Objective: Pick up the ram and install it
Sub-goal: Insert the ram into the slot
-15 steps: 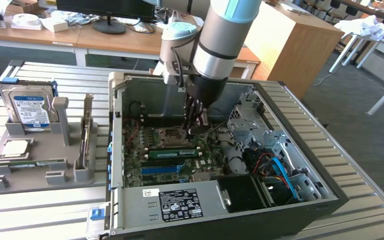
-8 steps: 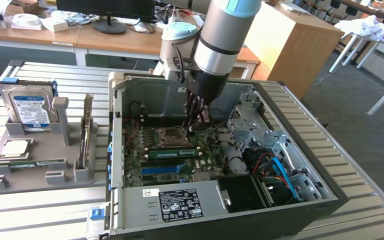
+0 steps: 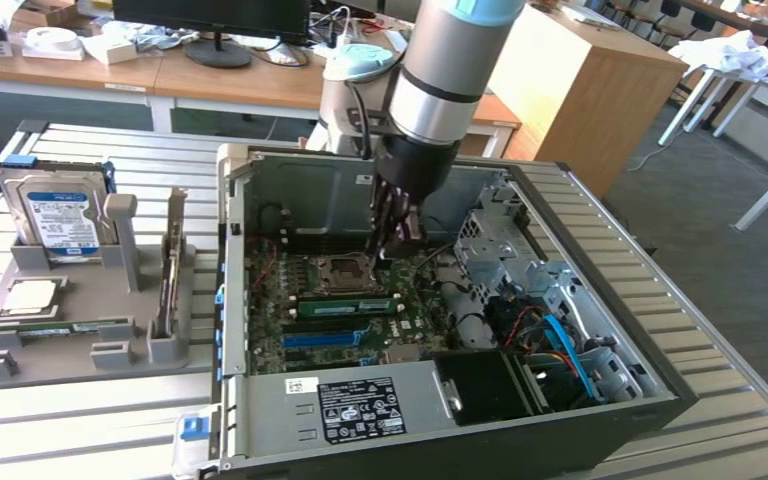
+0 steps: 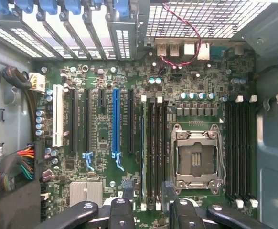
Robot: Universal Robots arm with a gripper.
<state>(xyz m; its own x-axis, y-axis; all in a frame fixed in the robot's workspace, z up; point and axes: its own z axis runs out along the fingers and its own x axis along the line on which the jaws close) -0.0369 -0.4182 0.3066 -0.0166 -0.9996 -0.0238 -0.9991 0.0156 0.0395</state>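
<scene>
The gripper [image 4: 147, 187] hangs open inside the case [image 3: 277, 400], its fingers either side of the ram [image 3: 344, 305], which stands on edge in the motherboard [image 4: 101, 138] beside the processor socket [image 4: 196, 160], long axis running just beneath them.

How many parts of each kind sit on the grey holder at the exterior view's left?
hard drive: 1
processor chip: 1
ram: 1
upright card: 1
Total: 4
</scene>
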